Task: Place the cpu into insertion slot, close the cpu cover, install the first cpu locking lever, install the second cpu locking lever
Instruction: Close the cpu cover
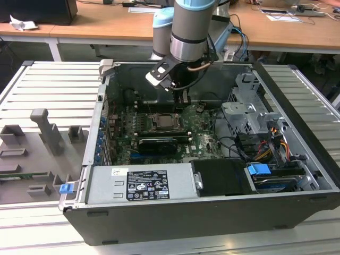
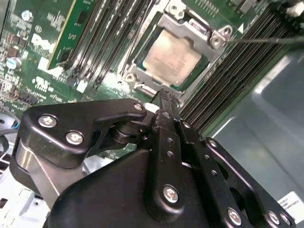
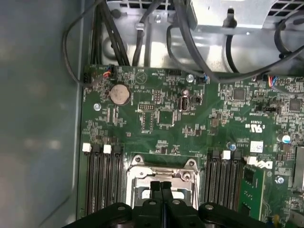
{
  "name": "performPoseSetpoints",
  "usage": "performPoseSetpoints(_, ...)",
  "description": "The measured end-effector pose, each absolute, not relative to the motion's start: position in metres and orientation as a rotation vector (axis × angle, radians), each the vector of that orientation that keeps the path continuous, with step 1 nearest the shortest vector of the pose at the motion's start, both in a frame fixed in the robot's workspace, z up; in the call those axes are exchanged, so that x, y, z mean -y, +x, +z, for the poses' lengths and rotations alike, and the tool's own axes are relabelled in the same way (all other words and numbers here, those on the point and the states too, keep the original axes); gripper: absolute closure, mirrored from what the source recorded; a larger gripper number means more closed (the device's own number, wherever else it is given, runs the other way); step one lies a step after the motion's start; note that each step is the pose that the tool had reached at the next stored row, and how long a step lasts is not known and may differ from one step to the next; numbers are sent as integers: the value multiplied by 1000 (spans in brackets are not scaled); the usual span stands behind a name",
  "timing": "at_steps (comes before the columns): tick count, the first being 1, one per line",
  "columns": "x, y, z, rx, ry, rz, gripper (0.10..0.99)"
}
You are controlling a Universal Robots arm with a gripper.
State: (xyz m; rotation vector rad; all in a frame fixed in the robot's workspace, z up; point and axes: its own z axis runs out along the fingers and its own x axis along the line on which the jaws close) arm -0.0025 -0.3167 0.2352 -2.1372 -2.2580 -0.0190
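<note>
The cpu [image 2: 173,58] lies flat in the insertion slot [image 1: 164,123], its pale metal face up. The silvery cpu cover [image 2: 190,26] lies down around it as a frame, its edge also in the first wrist view [image 3: 161,170]. A thin metal lever rod [image 2: 266,40] runs off from one corner of the socket. My gripper [image 2: 164,96] hangs just above the socket's edge, a little behind it in the exterior view [image 1: 184,99]. Its two black fingertips [image 3: 160,186] are shut against each other with nothing between them.
Long black memory slots [image 3: 102,183] flank the socket on both sides. Cables [image 3: 142,33] hang over the board's far edge, and the case wall [image 3: 38,118] stands close by. A power supply [image 1: 141,183] and drive cage [image 1: 247,111] fill the case's other parts.
</note>
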Motion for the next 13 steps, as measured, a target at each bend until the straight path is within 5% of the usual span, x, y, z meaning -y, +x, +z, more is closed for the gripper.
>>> performPoseSetpoints(13,322,-39,220,2280,-2121,-39,980)
